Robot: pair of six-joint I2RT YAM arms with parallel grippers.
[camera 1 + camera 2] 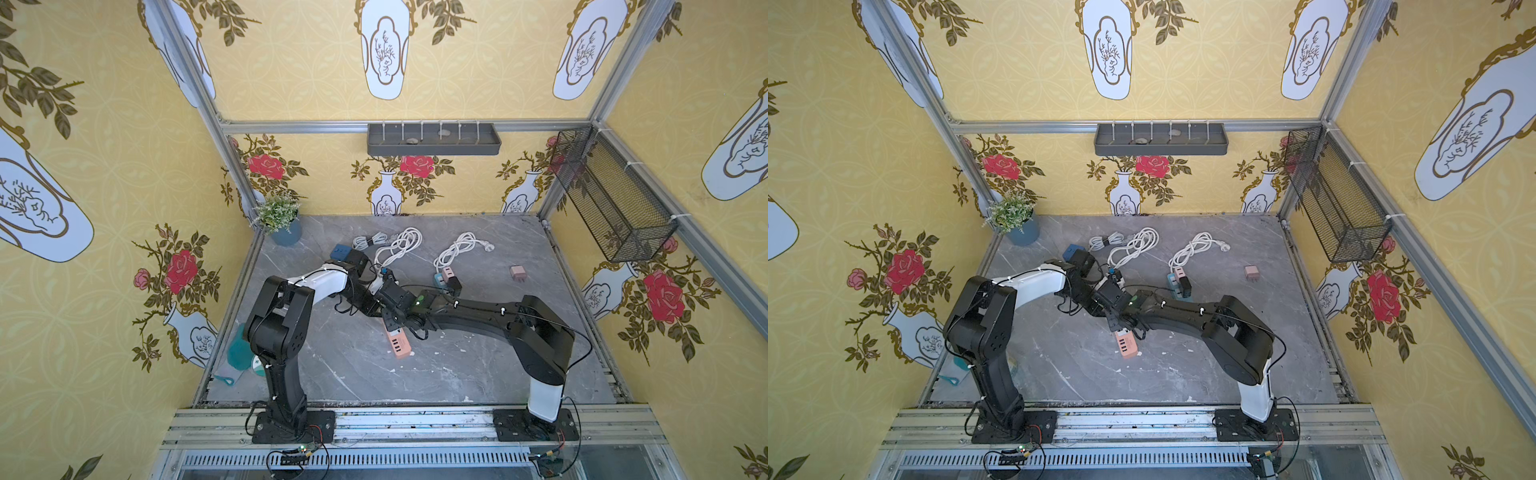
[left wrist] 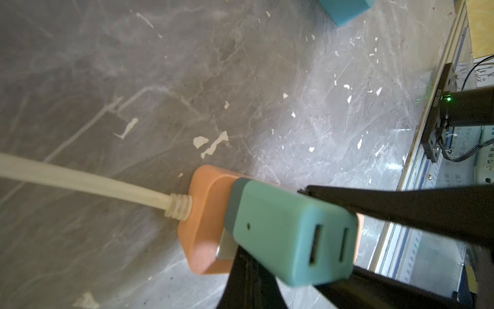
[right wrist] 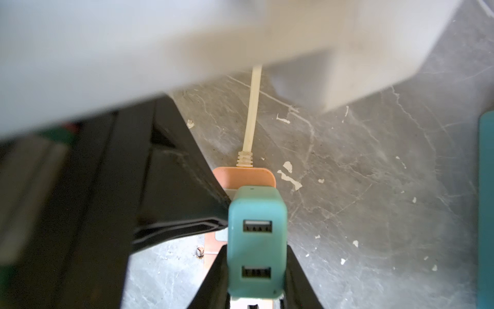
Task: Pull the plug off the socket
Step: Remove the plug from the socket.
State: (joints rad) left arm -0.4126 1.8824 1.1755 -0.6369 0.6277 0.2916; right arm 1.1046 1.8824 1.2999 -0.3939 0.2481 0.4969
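An orange socket strip [image 1: 400, 344] [image 1: 1127, 345] lies mid-table, its cream cable [image 2: 80, 179] running off from one end. A teal plug [image 2: 291, 235] [image 3: 256, 248] with two USB ports stands on the strip [image 2: 203, 214]. In both top views the wrists hide it. My right gripper [image 3: 256, 283] is shut on the plug, with a black finger [image 2: 401, 208] on each side. My left gripper [image 2: 242, 256] is shut, with nothing between its fingers. Its tips [image 3: 203, 222] rest on the strip right beside the plug.
At the back lie a blue socket cube [image 1: 341, 251], coiled white cables [image 1: 399, 245] and another strip with pink and black plugs [image 1: 448, 280]. A loose pink plug [image 1: 516, 272] sits to the right. A potted plant [image 1: 280, 220] stands back left, and a mesh basket [image 1: 611, 195] hangs on the right wall.
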